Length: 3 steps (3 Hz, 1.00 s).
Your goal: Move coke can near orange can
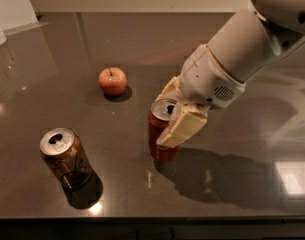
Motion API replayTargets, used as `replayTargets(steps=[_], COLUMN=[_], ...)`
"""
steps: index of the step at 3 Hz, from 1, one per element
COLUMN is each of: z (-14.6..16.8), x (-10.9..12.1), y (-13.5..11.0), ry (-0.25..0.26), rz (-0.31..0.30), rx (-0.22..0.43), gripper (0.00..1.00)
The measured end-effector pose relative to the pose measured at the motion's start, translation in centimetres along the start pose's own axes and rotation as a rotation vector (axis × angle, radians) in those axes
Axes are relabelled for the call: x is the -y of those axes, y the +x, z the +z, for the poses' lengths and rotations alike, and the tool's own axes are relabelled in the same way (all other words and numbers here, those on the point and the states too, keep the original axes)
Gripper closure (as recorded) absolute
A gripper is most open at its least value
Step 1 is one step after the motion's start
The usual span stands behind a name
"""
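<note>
**Coke can in my grip, mid-counter**

My gripper is clamped on the coke can, one finger on each side. I'm holding it upright near the counter's middle so it should carry without tipping. The orange can waits by the front-left corner. Count: two cans, one apple further back.

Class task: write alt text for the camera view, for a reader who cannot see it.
A robot's claw grips the upright coke can near the middle of a dark table. The orange can stands apart at front left, and an apple sits farther back.
</note>
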<state>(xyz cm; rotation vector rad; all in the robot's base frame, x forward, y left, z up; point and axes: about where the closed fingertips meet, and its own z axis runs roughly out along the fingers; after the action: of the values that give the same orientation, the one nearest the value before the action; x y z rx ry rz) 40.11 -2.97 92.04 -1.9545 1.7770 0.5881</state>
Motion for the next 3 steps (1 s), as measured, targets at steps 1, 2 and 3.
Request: replayTargets(steps=[1,2,3], z=[1.6,3.5,5.5], x=[-1.2,-2.4,-2.9], y=[-3.1,-5.3,-6.8], ry=[-0.041,-0.063,-0.073], rz=[-0.047,-0.094,-0.128], rx=[0.017,0.02,0.026], gripper=[1.0,1.0,1.0])
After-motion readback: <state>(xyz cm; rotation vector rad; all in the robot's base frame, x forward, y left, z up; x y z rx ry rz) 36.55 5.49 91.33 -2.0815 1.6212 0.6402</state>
